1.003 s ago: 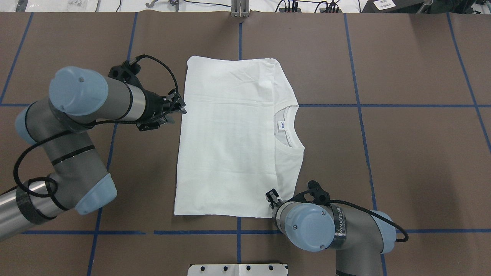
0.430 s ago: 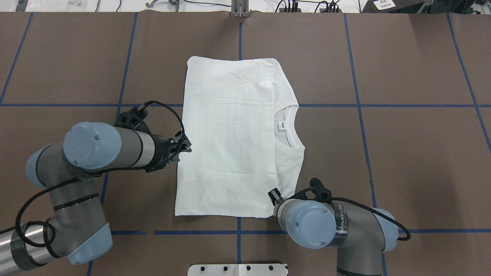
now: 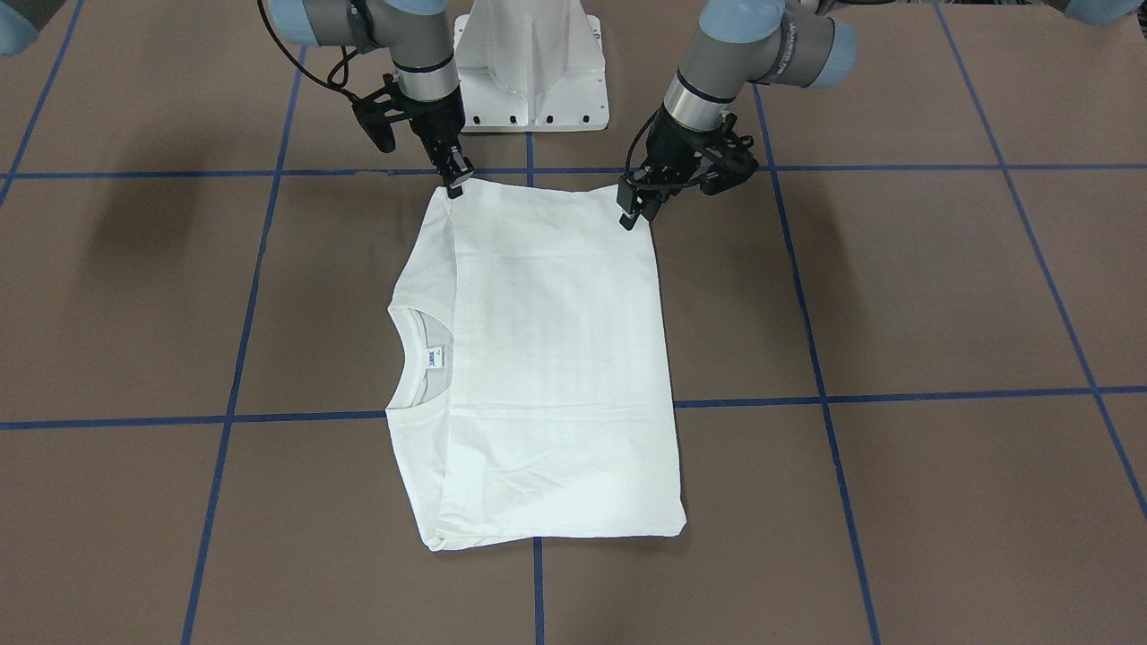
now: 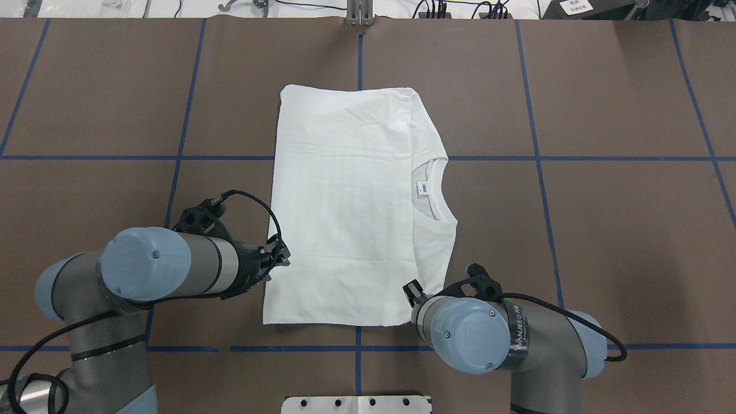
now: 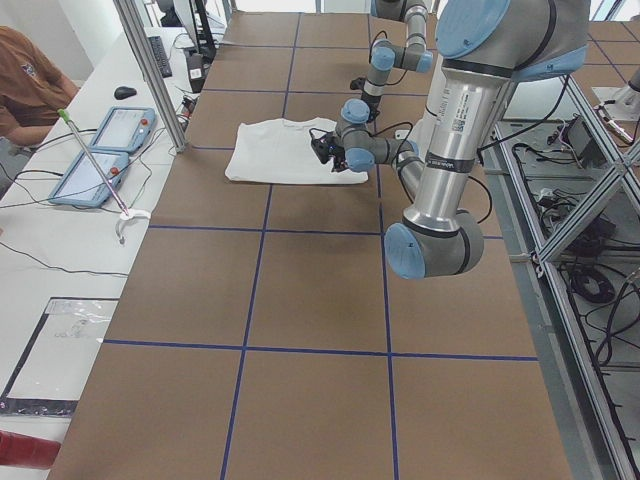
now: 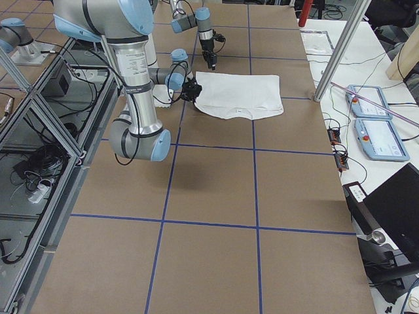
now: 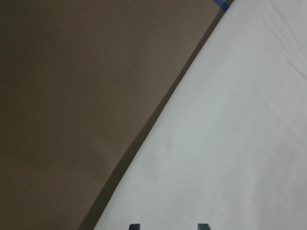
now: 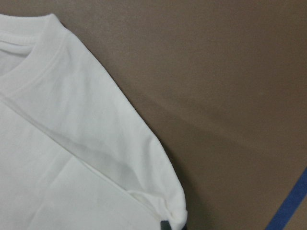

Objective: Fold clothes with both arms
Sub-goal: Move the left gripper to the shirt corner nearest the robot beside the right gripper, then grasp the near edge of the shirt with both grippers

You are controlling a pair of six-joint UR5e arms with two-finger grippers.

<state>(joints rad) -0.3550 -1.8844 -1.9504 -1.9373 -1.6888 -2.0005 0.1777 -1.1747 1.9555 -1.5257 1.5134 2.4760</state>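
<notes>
Folds give the white long-sleeved T-shirt [image 4: 345, 201] a rectangular outline, and we see it lying flat at the middle of the brown worktop [image 4: 575, 230] crossed by blue tape lines [image 4: 575, 158], with its ribbed round collar [image 4: 434, 217] and small blue-printed label [image 4: 422, 188] toward the robot's right. The black two-finger right claw [image 3: 455, 184] is pinched narrow on the shirt's near right corner, which bunches against a dark fingertip [image 8: 165, 225]. The left claw [image 3: 634, 215] hangs at the near left corner, its fingertips [image 7: 134, 226] spread wide over white cloth, holding nothing.
</notes>
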